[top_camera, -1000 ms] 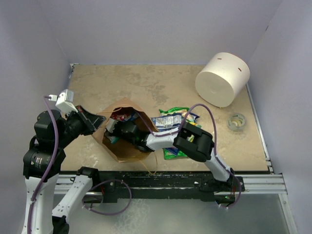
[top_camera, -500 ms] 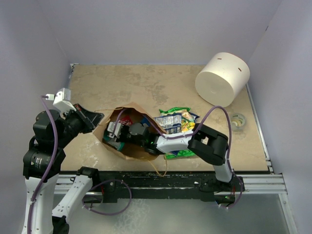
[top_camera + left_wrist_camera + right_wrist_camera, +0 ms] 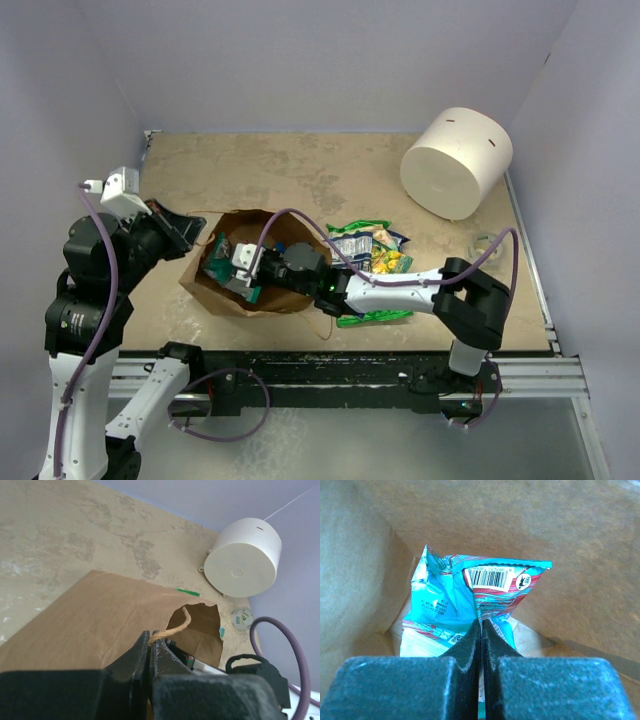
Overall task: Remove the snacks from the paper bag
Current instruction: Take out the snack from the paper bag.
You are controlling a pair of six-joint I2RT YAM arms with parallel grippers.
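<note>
The brown paper bag (image 3: pixel 262 298) stands at the table's front left, mouth facing up. My left gripper (image 3: pixel 183 232) is shut on the bag's tan loop handle (image 3: pixel 176 626) at the bag's left edge. My right gripper (image 3: pixel 228 272) is deep inside the bag, shut on a teal packet with red stripes and a barcode (image 3: pixel 452 595). Outside the bag lie a blue-and-white packet (image 3: pixel 350 246), a yellow-green packet (image 3: pixel 387 262) and a green packet (image 3: pixel 378 317). The bag's brown side (image 3: pixel 95 615) fills the left wrist view.
A big white cylinder (image 3: pixel 456 163) lies at the back right, also in the left wrist view (image 3: pixel 242 560). A small tape roll (image 3: pixel 482 241) sits near the right wall. The right arm's purple cable (image 3: pixel 505 245) arches over the loose packets.
My right gripper has risen inside the bag, and the right arm has stretched out. The bag has slid left. My left gripper has shifted slightly left and back.
</note>
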